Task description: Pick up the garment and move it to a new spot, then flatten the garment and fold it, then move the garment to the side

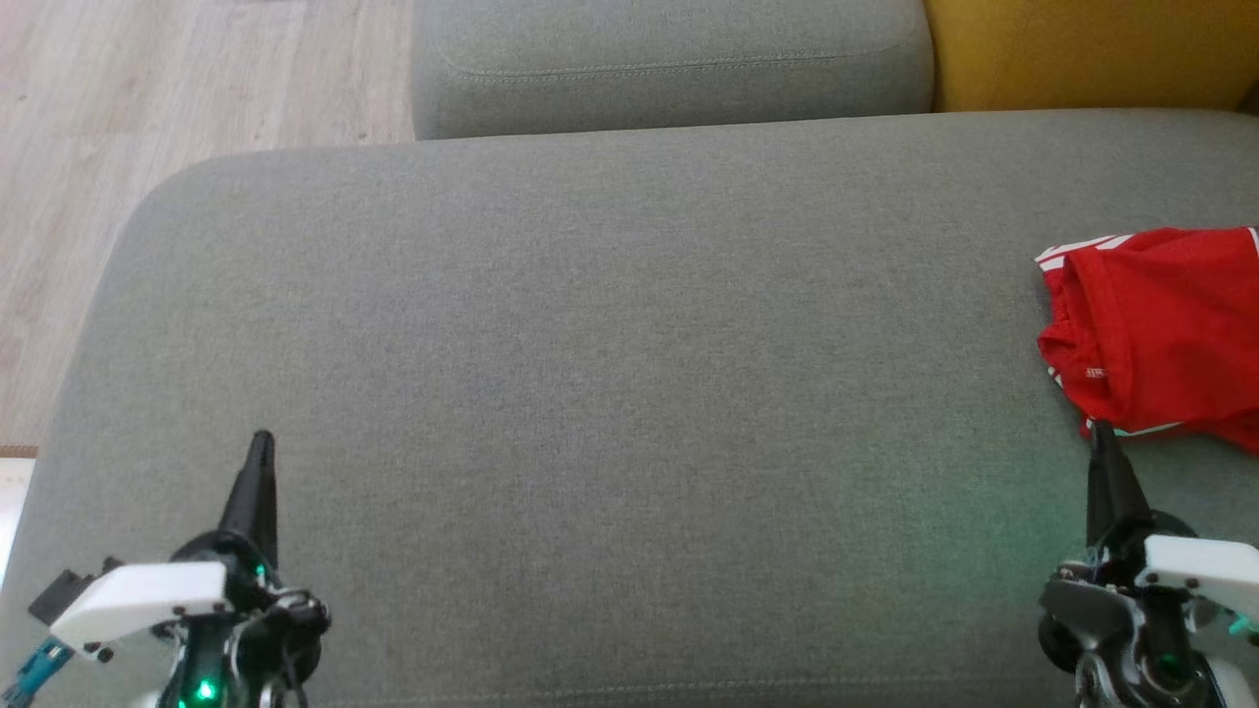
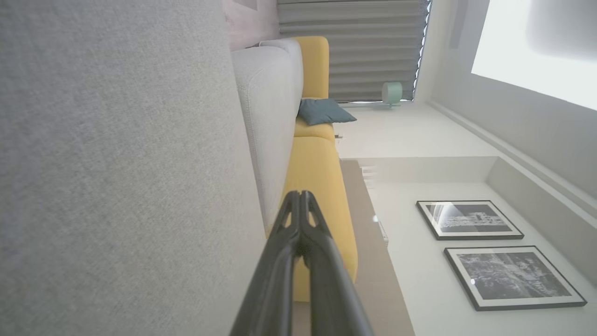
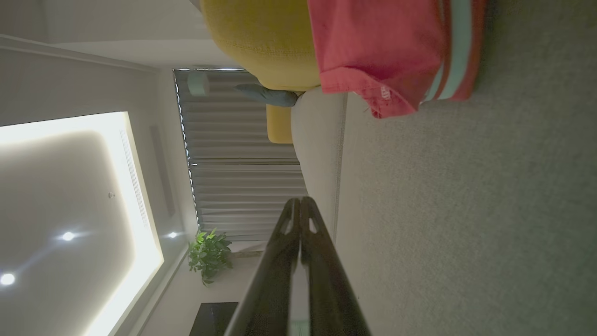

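**A:** Starting at the left, the left end effector (image 1: 262,444) sits low over the grey seat cushion (image 1: 629,324). Its two dark fingers are pressed flat together and it holds nothing.

**B:** And across the middle?

**A:** Just cushion. At the right, the right end effector (image 1: 1100,433) is closed tight too, and it is empty.

**B:** What could go wrong from here?

**A:** I'd say the closed fingers are the main risk. If they reach in like that, they will only shove the cloth and bunch it tighter. Even once they open, a pinch on one loose fold could lift a single layer and drag the rest. Part of the cloth also runs off the right side of the head view, so I can't judge how far it spreads.

**B:** So where is it exactly?

**A:** The red garment (image 1: 1166,324) lies crumpled at the cushion's far right, well away from the left end effector. Its near edge is just beyond the right fingertip, and I can't tell whether they touch. In the right wrist view it lies ahead of the fingers and off to one side, with its white-striped edge lying on the cushion.
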Tool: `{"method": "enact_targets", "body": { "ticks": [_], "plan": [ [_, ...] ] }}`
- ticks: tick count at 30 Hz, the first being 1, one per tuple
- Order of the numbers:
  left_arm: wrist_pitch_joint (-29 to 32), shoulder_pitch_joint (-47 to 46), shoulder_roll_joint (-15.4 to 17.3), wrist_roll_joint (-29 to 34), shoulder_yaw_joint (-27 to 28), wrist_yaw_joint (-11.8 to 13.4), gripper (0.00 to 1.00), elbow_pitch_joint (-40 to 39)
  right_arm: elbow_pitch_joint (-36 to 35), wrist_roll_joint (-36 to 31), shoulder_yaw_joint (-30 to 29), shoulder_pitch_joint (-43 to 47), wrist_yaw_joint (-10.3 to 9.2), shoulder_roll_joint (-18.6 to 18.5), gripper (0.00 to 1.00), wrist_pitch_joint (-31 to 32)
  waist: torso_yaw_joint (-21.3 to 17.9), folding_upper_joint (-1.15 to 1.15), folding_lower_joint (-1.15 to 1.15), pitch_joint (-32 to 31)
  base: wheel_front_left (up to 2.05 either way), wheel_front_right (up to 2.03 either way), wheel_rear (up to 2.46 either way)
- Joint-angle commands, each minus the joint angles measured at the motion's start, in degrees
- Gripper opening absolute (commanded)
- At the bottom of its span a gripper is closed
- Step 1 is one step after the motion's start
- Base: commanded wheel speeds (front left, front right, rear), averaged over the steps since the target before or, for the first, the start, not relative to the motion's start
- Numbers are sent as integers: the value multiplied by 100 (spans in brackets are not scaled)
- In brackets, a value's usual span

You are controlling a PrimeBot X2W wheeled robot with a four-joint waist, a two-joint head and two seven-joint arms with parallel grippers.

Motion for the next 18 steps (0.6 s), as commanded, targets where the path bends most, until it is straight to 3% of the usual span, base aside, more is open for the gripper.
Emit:
{"method": "enact_targets", "body": {
  "ticks": [1,18],
  "plan": [
    [70,-359,23,-222,262,-75,0,-171,-170,238,79,-368,-4,-104,0,66,4,0,0,-2,0,0,0],
    [91,-368,15,-283,282,-86,0,-171,-162,277,38,-378,-4,-79,0,101,6,0,0,-3,0,0,0]
  ]
}}
